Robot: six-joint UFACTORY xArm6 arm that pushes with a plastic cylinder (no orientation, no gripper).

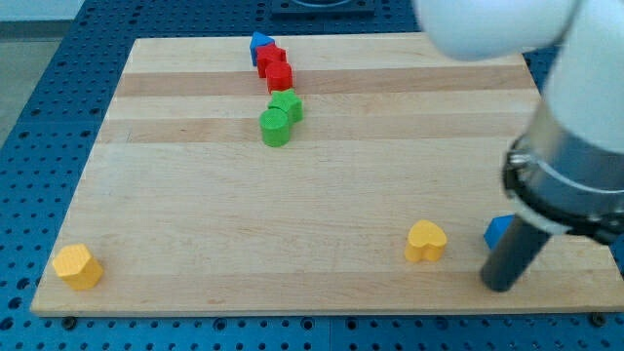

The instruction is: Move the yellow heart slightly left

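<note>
A robotics lab bench: a wooden board (322, 195) lies on a blue perforated mounting plate (39, 97).

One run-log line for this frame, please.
task: nudge yellow heart left | my tip: right of heart, apart, beside blue block | heart: near board's bottom edge

Pale wooden desk (322, 205) carrying: yellow heart (426, 241) and blue block (498, 231) near the view's bottom right, yellow block (77, 265) bottom left, blue block (260, 43), two red blocks (276, 66), two green blocks (281, 118) towards the top.
</note>
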